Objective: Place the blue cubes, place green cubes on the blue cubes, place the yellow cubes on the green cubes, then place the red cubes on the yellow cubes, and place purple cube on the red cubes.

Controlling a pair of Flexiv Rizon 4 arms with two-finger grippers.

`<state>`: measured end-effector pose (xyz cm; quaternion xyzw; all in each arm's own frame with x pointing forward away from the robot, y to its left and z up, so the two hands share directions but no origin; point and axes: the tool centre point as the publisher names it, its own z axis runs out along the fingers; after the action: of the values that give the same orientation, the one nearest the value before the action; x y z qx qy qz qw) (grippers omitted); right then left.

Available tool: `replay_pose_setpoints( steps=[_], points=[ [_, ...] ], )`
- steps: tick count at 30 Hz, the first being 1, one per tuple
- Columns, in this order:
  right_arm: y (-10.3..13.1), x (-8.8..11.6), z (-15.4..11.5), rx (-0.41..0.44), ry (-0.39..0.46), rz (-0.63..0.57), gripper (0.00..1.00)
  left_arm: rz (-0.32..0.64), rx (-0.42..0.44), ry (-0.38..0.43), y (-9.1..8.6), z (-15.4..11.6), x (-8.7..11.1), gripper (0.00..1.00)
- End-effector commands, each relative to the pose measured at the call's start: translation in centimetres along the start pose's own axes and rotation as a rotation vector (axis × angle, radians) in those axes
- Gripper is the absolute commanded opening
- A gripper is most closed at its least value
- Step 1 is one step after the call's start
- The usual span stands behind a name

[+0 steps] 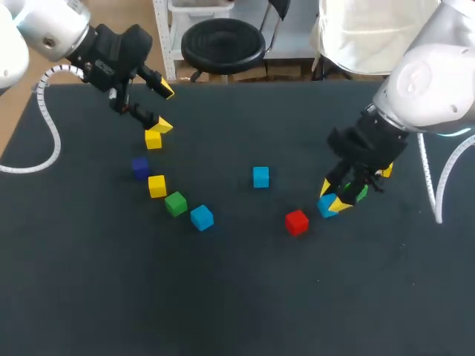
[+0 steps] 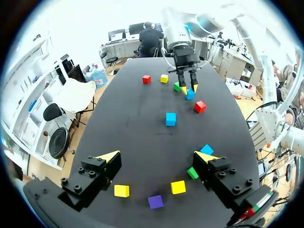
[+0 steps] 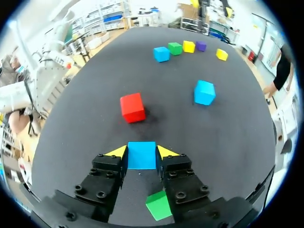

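Found right claw (image 3: 141,153) closed from both sides on a blue cube (image 3: 141,158), near the red cube (image 3: 132,107) on the bench (image 3: 228,142). Noted a green cube (image 3: 158,205) under the claw's body, on the side away from the red cube. Logged left claw (image 2: 157,156) wide open and empty, well apart from the red cube, with a purple cube (image 2: 155,202) under it.

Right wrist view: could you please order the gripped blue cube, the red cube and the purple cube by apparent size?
The gripped blue cube
red cube
purple cube
Nearness to the camera likely explains this.
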<state>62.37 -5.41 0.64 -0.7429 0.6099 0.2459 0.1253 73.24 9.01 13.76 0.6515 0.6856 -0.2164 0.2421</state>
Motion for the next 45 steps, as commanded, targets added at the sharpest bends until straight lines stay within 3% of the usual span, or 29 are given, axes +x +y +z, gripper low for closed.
replay_pose_setpoints(
  steps=[1, 8, 23, 26, 27, 28, 29, 39, 45],
  points=[
    [0.4, -0.5, -0.5, 0.075, -0.038, 0.089, 0.0, -0.002, 0.0, 0.004, 0.0, 0.0, -0.1, 1.0],
    [-1.6, -1.5, -0.3, 0.167, -0.071, 0.197, 0.0, -0.002, 0.0, 0.004, 0.0, 0.0, -0.1, 1.0],
    [-4.3, -1.7, 0.3, 0.083, -0.052, 0.179, 0.02, -0.002, 0.0, 0.004, 0.0, 0.0, -0.1, 1.0],
    [-4.4, -1.4, 0.4, 0.078, -0.049, 0.186, 0.4, -0.002, 0.0, 0.004, 0.0, 0.0, -0.1, 1.0],
    [-4.4, -1.4, 0.5, 0.076, -0.049, 0.188, 0.47, -0.002, 0.0, 0.004, 0.0, 0.0, -0.1, 1.0],
    [-4.4, -1.3, 0.5, 0.076, -0.049, 0.19, 0.62, -0.002, 0.0, 0.004, 0.0, 0.0, -0.1, 1.0],
    [-4.4, -1.3, 0.6, 0.075, -0.05, 0.197, 0.97, -0.002, 0.0, 0.004, 0.0, 0.0, -0.1, 1.0],
    [-3.5, -1.1, 0.3, 0.173, -0.059, 0.203, 1.0, -0.002, 0.0, 0.004, 0.0, 0.0, -0.1, 1.0],
    [-3.2, -0.7, 0.6, 0.166, -0.106, 0.126, 1.0, -0.002, 0.0, 0.004, 0.0, 0.0, -0.1, 1.0]
  ],
)
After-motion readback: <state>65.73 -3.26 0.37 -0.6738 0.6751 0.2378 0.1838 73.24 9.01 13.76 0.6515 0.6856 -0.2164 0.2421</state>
